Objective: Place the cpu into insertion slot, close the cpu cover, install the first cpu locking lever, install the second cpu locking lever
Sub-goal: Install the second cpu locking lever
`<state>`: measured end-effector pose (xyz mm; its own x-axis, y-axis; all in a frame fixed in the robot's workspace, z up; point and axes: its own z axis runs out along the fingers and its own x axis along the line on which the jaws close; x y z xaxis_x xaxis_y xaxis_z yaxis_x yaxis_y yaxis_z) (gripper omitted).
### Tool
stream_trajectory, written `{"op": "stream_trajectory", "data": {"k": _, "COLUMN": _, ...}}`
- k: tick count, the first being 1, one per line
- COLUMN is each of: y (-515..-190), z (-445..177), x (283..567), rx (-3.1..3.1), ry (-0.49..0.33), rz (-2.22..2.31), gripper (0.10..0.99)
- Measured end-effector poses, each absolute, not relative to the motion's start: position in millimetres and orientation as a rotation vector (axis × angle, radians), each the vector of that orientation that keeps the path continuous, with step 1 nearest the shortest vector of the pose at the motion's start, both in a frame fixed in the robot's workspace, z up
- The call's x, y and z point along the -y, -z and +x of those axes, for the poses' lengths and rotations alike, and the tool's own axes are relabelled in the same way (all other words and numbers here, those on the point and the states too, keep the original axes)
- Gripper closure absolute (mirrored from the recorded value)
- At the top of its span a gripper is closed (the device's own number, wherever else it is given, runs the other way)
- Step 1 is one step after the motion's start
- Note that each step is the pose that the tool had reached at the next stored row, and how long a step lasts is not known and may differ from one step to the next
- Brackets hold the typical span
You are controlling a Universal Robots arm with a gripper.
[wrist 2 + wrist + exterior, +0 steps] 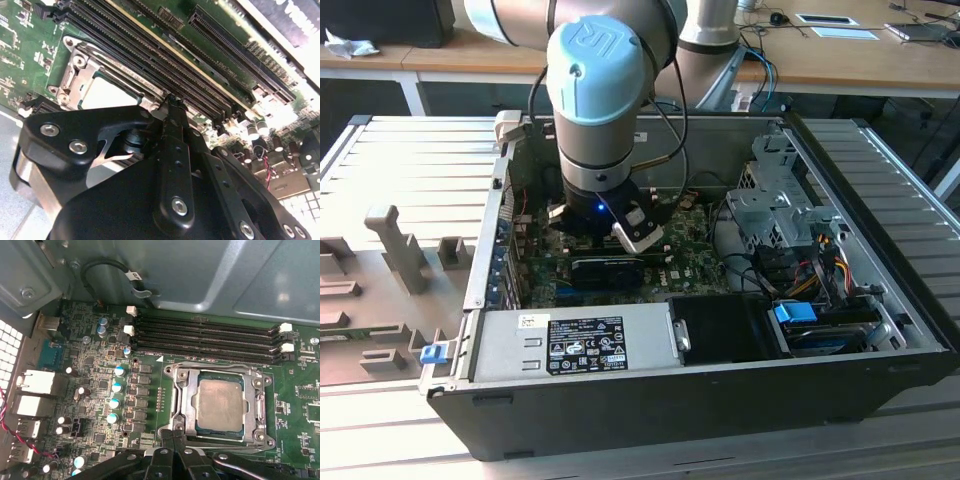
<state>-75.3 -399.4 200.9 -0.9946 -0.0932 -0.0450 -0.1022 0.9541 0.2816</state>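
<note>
A small flat square cpu [220, 405] with a silver-grey metal top sits in the square insertion slot [184, 432] on the green circuit board [150, 395]. The thin metal cpu cover [186, 396] lies closed around it. The black gripper [173, 432] has its fingertips pressed together at the socket's edge, beside long black memory slots [205, 340]. In the exterior view, the arm [600, 100] reaches into an open computer case [880, 330].

- The cpu [220, 405] (silver-grey top, small and square) lies flat inside the insertion slot [182, 385] on the green board.
- The cpu cover [186, 407], a thin metal frame, lies closed around the chip, its window showing the chip's top.
</note>
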Motion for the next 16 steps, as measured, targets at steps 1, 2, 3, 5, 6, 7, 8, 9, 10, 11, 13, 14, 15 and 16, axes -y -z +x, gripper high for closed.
{"op": "stream_trajectory", "data": {"k": 1, "y": -200.4, "z": -75.6, "x": 399.6, "rx": -3.073, "ry": -0.450, "rz": -0.154, "gripper": 0.980}}
{"op": "stream_trajectory", "data": {"k": 2, "y": -199.9, "z": -76.0, "x": 399.9, "rx": -3.071, "ry": -0.454, "rz": -0.154, "gripper": 0.980}}
{"op": "stream_trajectory", "data": {"k": 3, "y": -198.8, "z": -76.8, "x": 400.5, "rx": -3.067, "ry": -0.464, "rz": -0.154, "gripper": 0.980}}
{"op": "stream_trajectory", "data": {"k": 5, "y": -197.6, "z": -77.1, "x": 400.5, "rx": -3.062, "ry": -0.483, "rz": -0.154, "gripper": 0.980}}
{"op": "stream_trajectory", "data": {"k": 6, "y": -197.1, "z": -77.2, "x": 400.5, "rx": -3.060, "ry": -0.489, "rz": -0.154, "gripper": 0.980}}
{"op": "stream_trajectory", "data": {"k": 7, "y": -195.8, "z": -77.2, "x": 400.4, "rx": -3.058, "ry": -0.496, "rz": -0.154, "gripper": 0.980}}
{"op": "stream_trajectory", "data": {"k": 8, "y": -195.1, "z": -77.4, "x": 400.5, "rx": -3.058, "ry": -0.497, "rz": -0.154, "gripper": 0.980}}
{"op": "stream_trajectory", "data": {"k": 9, "y": -193.9, "z": -77.7, "x": 400.5, "rx": -3.057, "ry": -0.501, "rz": -0.154, "gripper": 0.980}}
{"op": "stream_trajectory", "data": {"k": 10, "y": -193.2, "z": -78.1, "x": 400.5, "rx": -3.056, "ry": -0.503, "rz": -0.154, "gripper": 0.980}}
{"op": "stream_trajectory", "data": {"k": 11, "y": -192.6, "z": -78.5, "x": 400.5, "rx": -3.055, "ry": -0.503, "rz": -0.154, "gripper": 0.980}}
{"op": "stream_trajectory", "data": {"k": 13, "y": -192.5, "z": -78.7, "x": 400.5, "rx": -3.054, "ry": -0.503, "rz": -0.155, "gripper": 0.980}}
{"op": "stream_trajectory", "data": {"k": 14, "y": -194.9, "z": -78.7, "x": 400.5, "rx": -3.053, "ry": -0.504, "rz": -0.155, "gripper": 0.980}}
{"op": "stream_trajectory", "data": {"k": 15, "y": -198.8, "z": -78.7, "x": 400.4, "rx": -3.053, "ry": -0.504, "rz": -0.154, "gripper": 0.980}}
{"op": "stream_trajectory", "data": {"k": 16, "y": -201.2, "z": -78.8, "x": 400.5, "rx": -3.053, "ry": -0.503, "rz": -0.154, "gripper": 0.980}}
